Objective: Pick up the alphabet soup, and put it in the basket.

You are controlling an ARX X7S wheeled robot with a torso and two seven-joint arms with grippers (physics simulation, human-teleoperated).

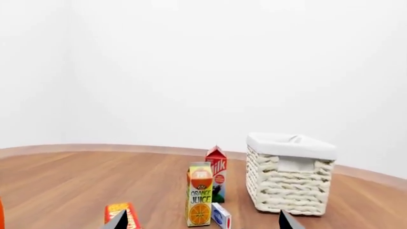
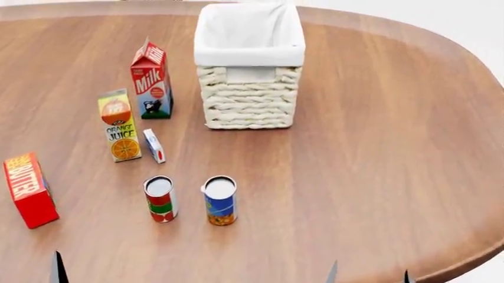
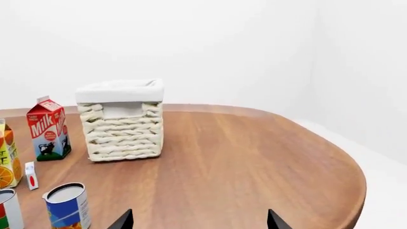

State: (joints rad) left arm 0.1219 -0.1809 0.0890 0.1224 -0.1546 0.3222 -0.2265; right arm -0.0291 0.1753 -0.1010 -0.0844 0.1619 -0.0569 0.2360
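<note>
Your right gripper [image 3: 199, 223] shows only two dark fingertips at the near edge of the right wrist view, set wide apart with nothing between the jaws. Your left gripper [image 1: 202, 224] shows likewise in the left wrist view, jaws spread wide and holding nothing. Both sit low at the near edge of the counter [image 2: 378, 153], clear of all objects. Nearest to you, the alphabet soup [image 2: 219, 200] stands upright on the counter, between the two grippers in the head view. Just beside it, on your left and not touching, stands the red-and-green can [image 2: 160, 198], also upright. Further left lies the red butter box [image 2: 29, 189]. Beyond the cans, the orange juice carton [image 2: 120, 125] stands upright with a small white box [image 2: 154, 145] just beside it. Behind these stands the milk carton [image 2: 150, 80]. Farthest from you, to the right of the milk carton and well apart from the alphabet soup, sits the basket [image 2: 249, 88], its white lining folded over the rim
</note>
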